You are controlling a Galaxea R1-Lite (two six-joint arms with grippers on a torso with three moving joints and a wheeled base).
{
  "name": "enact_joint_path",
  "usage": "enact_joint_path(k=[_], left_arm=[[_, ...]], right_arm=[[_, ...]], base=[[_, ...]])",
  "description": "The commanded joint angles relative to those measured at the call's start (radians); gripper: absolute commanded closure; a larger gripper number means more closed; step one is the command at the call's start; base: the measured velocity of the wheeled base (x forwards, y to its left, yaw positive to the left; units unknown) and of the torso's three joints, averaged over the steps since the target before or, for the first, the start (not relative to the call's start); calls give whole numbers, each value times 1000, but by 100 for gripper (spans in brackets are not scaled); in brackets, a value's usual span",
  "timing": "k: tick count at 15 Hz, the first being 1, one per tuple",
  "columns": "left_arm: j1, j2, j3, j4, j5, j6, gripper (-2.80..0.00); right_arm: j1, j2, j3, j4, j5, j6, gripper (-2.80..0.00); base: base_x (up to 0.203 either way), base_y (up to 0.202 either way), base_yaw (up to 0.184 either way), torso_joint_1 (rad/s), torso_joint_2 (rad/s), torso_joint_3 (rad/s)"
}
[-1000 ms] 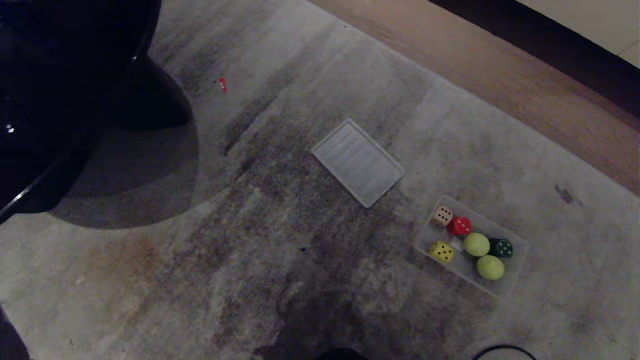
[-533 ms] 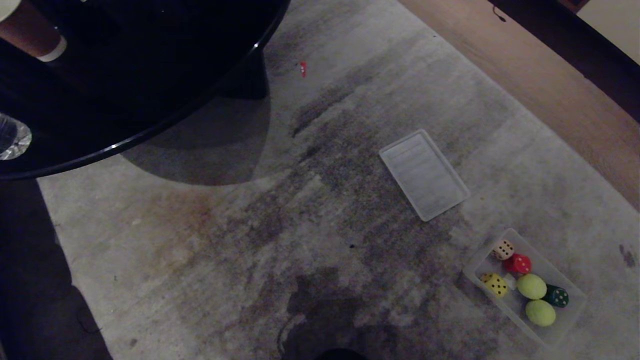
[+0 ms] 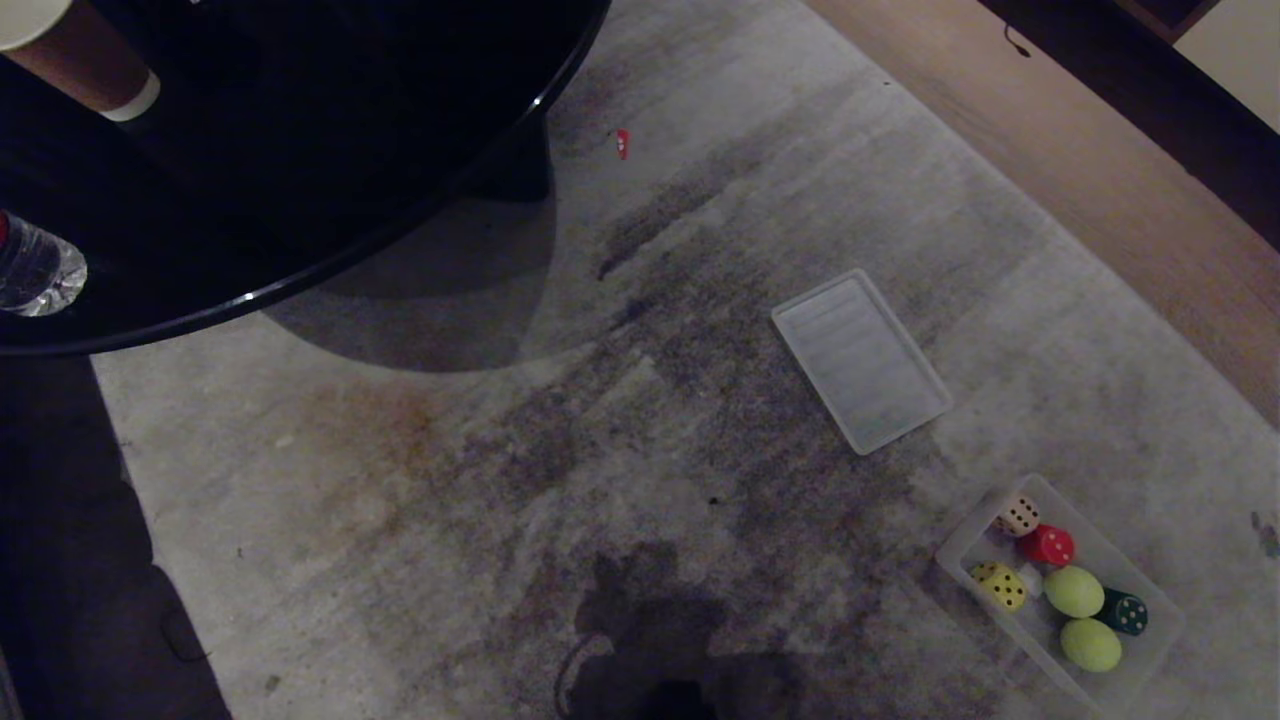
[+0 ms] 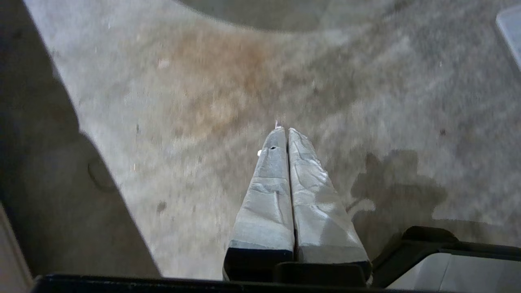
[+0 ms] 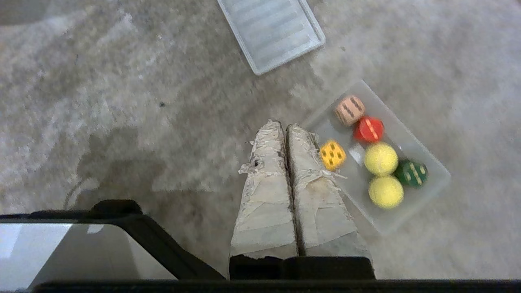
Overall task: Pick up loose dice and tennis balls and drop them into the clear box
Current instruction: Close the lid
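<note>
While I looked down from the head camera, neither arm was in that view; I saw them only from the wrist cameras. My left tool [image 4: 287, 131] hung above the stained carpet [image 3: 560, 470] with its two taped fingers pressed together and nothing between them. My right tool [image 5: 284, 123] was the same, fingers together and empty, above the carpet just beside the clear box [image 3: 1160, 640].

Nearest to me, at my right, the clear box lay on the carpet. Inside it I counted the yellow die [image 3: 999, 585], the two tennis balls [image 3: 1073, 591], which touched each other or nearly so, and a dark green die [image 3: 1125, 612] against the far wall of the box, next to both balls. The red die [image 3: 1046, 545] was a little farther, touching or almost touching the farther ball, and the cream die [image 3: 1018, 516] sat in the far corner beside the red one. I saw no die and no ball loose on the carpet.

Farther on, apart from the box, the flat ribbed lid [image 3: 860, 360] lay on the carpet. Beyond it, a small red scrap [image 3: 622, 143] was on the carpet near the foot of the black round surface [image 3: 300, 180]. On this surface stood a paper cup [image 3: 80, 60] and a water bottle [image 3: 35, 275]. At the far right ran a strip of wooden floor [image 3: 1100, 190].
</note>
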Motion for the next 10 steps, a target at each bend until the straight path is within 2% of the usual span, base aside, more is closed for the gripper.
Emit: enact_joint_path(k=[1,10], left_arm=[[0,1,2,1,1,0,0],[0,1,2,1,-1,5,0]], right_arm=[[1,2,5,-1,0,-1,0],[1,2,6,-1,0,0,0]], base=[[174,0,0,3,2,3],[183,0,1,3,1,2]])
